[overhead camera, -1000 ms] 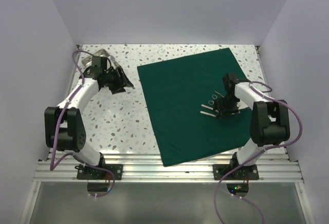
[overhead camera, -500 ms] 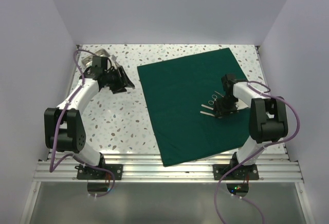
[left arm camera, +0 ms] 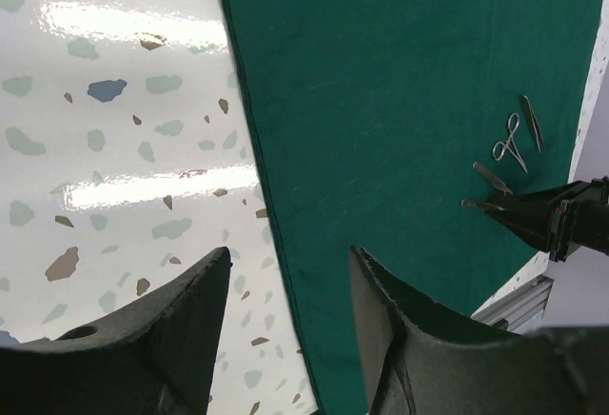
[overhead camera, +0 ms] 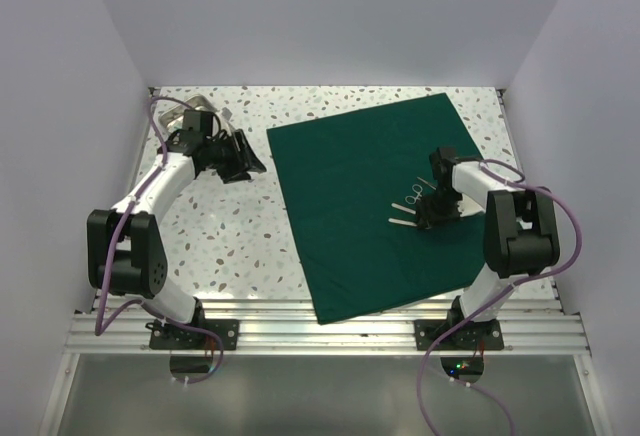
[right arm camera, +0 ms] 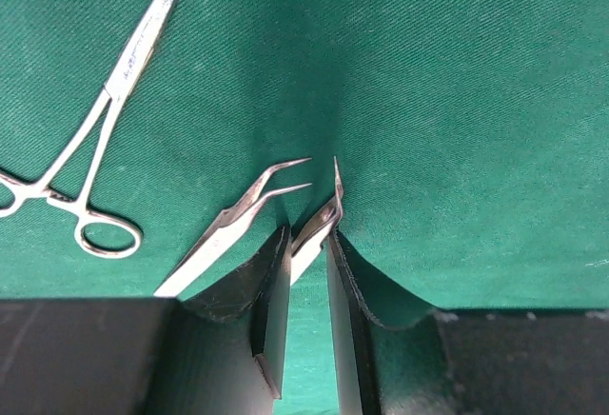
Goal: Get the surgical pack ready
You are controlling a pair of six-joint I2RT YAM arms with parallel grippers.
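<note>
Drape [right arm camera: 457, 101] could be snagged, or nearby tweezers [right arm camera: 238, 215] knocked, as forceps [right arm camera: 324, 213] are pinched flat on the drape in the narrow right gripper [right arm camera: 306, 241]; the left gripper [left arm camera: 290, 261] is held wide, empty.

The left pincer [overhead camera: 248, 159] has drifted a little to the right and away from the arm bases, nearer the left edge of the green drape [overhead camera: 350, 186]. The right pincer [overhead camera: 425, 216], gripping the tweezers [right arm camera: 319, 225], has lowered slightly toward the drape. Its elbow has drawn in leftward.
</note>
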